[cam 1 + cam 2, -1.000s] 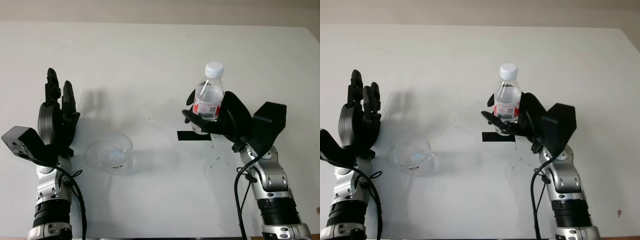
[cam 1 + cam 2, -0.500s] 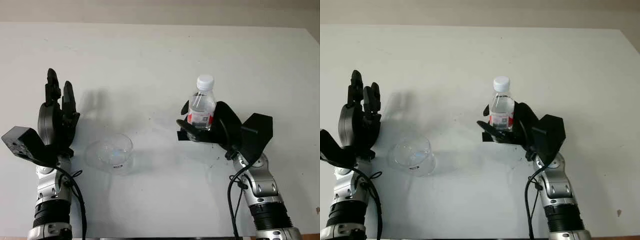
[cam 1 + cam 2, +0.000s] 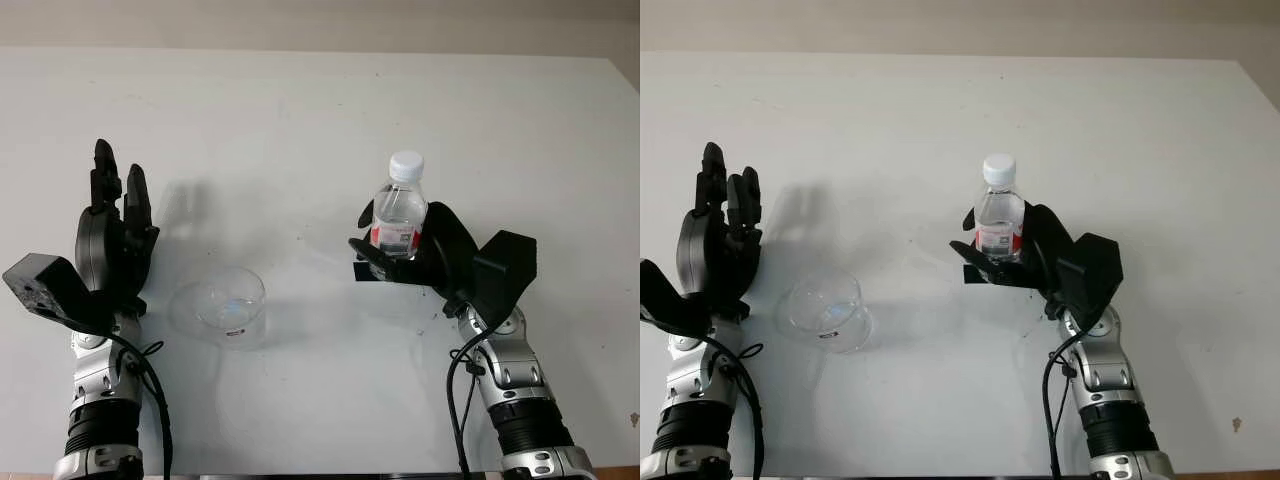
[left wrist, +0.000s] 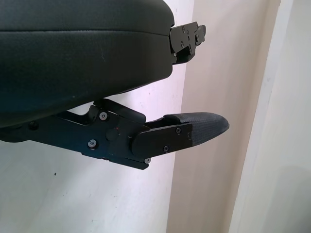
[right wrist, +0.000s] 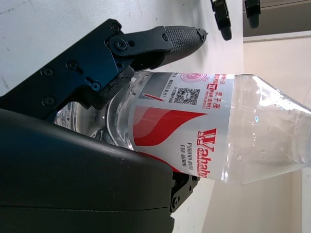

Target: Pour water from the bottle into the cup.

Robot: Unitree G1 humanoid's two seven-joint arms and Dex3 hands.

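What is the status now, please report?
Right hand shut on bottle, upright, cap on. Left hand open, raised beside cup. Nothing between bottle and cup.

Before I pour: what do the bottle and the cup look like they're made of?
Bottle: looks like thin clear plastic, see-through wall, with a glossy red-and-white printed label and an opaque white cap, likely plastic. The right hand grips it upright. Cup: clear and shiny, with bright highlights on the rim; plastic or glass, I can't tell. The left hand is open beside it.
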